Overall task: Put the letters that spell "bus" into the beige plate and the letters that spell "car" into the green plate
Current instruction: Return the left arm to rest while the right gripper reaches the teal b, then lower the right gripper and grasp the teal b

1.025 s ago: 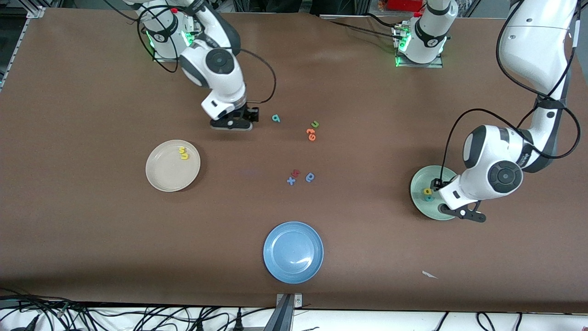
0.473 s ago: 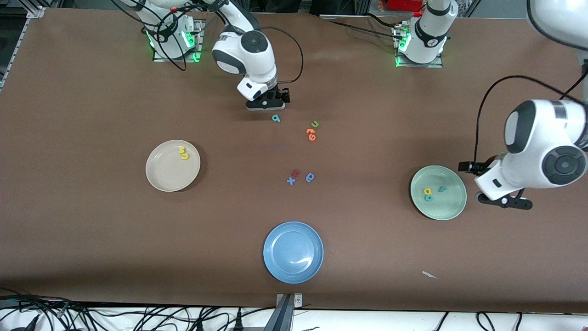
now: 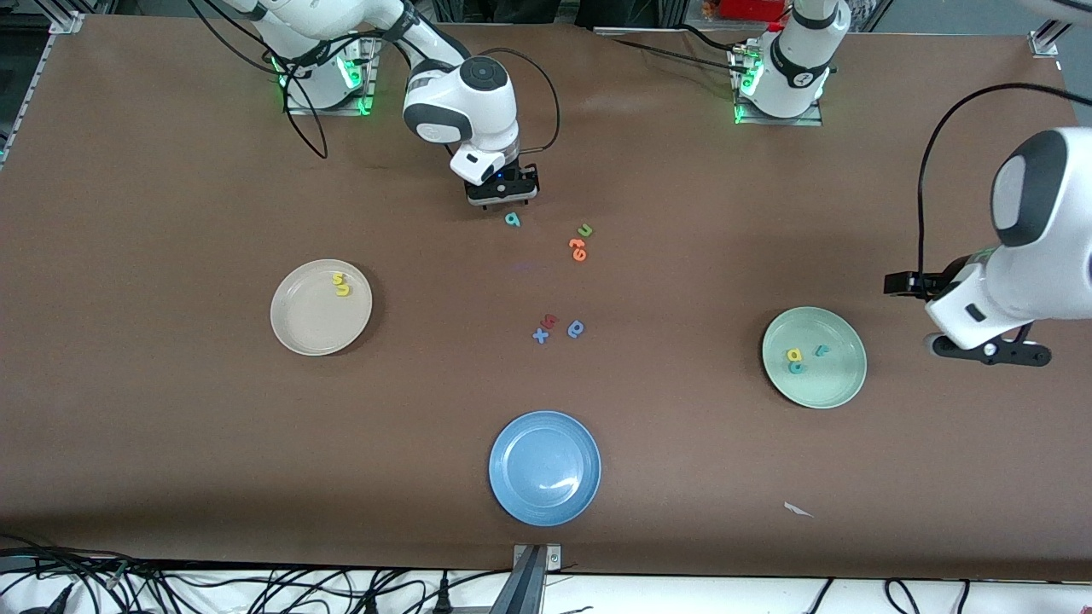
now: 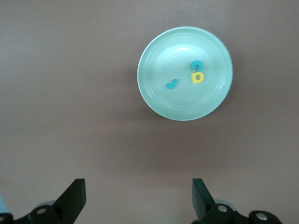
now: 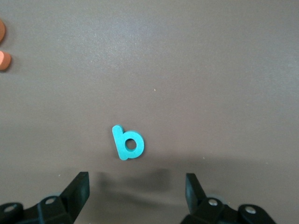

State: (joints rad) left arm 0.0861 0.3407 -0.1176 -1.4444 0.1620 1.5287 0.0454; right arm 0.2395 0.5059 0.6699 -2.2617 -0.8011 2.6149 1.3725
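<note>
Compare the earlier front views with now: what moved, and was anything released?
The left gripper released the teal r into the green plate and withdrew, open. The right gripper swung over to the teal b, open. Everything else lies unchanged.

The right arm is reaching out from its base, its right gripper [image 3: 502, 198] pointing down with fingers spread apart; the left arm is bending high, its left gripper [image 3: 990, 350] hanging empty, fingers wide.
</note>
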